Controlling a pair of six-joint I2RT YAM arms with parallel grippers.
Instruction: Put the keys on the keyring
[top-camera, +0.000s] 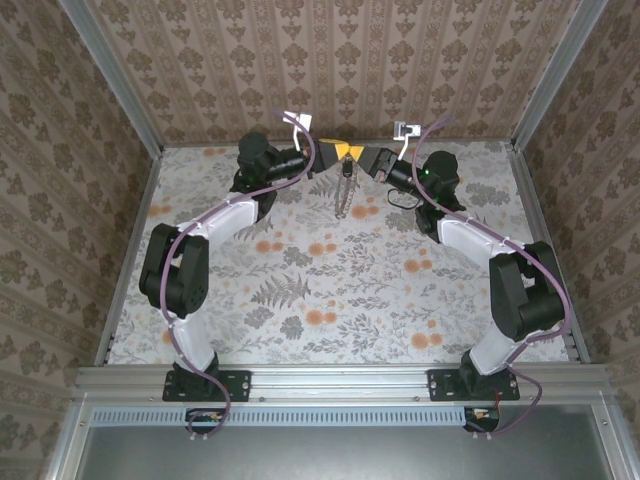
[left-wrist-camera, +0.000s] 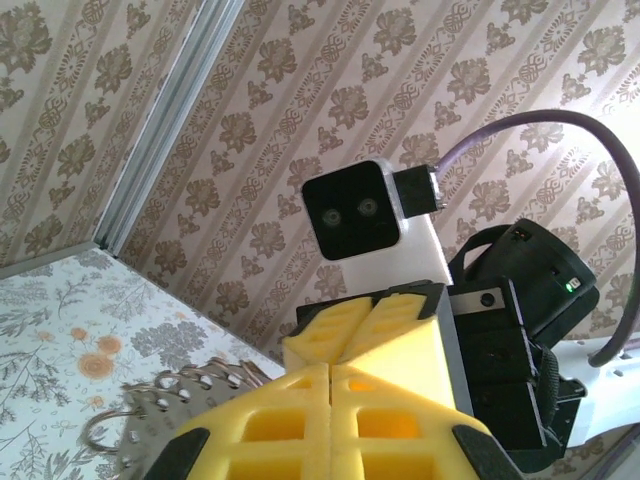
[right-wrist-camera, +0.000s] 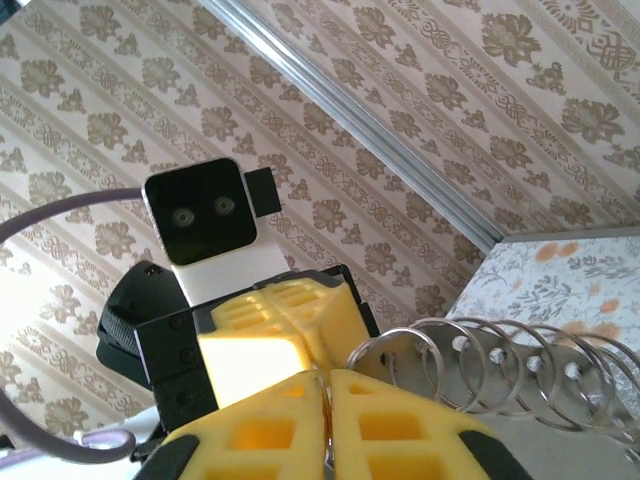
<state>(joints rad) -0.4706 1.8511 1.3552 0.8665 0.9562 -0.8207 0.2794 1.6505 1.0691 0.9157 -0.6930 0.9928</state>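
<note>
My two grippers meet tip to tip above the back middle of the table. A bunch of flat silver keys (top-camera: 345, 188) hangs below that spot. The right gripper (right-wrist-camera: 325, 378) is shut on a thin silver wire of the keyring (right-wrist-camera: 440, 345), whose several coils run off to the right with keys (right-wrist-camera: 540, 385) threaded on them. The left gripper (left-wrist-camera: 330, 368) is shut, pads pressed together, and I see nothing between them. The keys (left-wrist-camera: 185, 400) show at its lower left. From above, the left gripper (top-camera: 338, 150) and right gripper (top-camera: 362, 155) touch.
The table (top-camera: 300, 290) has a floral cloth and is boxed in by wallpapered walls with aluminium rails. A dark loop (top-camera: 400, 198) lies on the cloth by the right arm. Both arms arch from the near edge to the back.
</note>
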